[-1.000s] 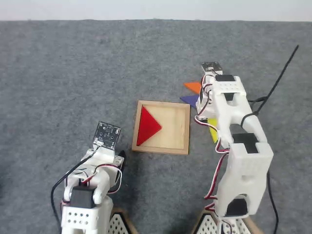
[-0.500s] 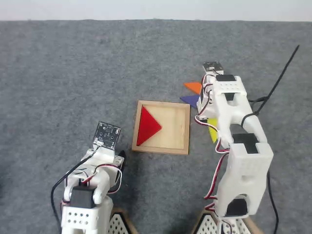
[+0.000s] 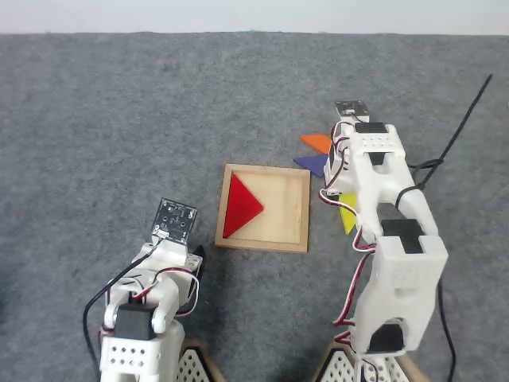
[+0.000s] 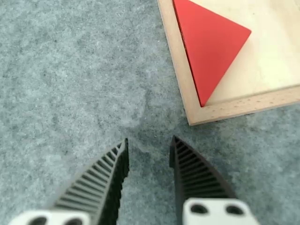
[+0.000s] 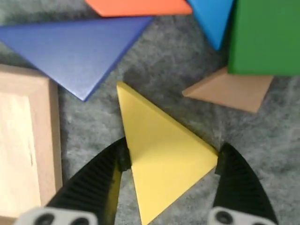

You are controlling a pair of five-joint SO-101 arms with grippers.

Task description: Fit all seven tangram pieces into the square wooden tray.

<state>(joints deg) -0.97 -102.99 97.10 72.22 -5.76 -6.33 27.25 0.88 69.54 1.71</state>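
yellow triangle (image 5: pixel 154 131) lies flat on the grey felt bench (image 3: pixel 119 119), between the two fingers of the right end effector (image 5: pixel 171 157). that end effector is spread wide, its tips right at the triangle's opposite edges; the piece is not lifted. close around it lie a dark blue triangle (image 5: pixel 75 47), an orange piece (image 5: pixel 140 5), a light blue piece (image 5: pixel 213 16), a green square (image 5: pixel 267 35) and a tan triangle (image 5: pixel 232 89). the square wooden tray (image 3: pixel 264 243) sits just beside them, with a red triangle (image 3: pixel 238 205) against its left wall. the left end effector (image 4: pixel 149 143) is released, grasping nothing, over felt near the tray's corner.
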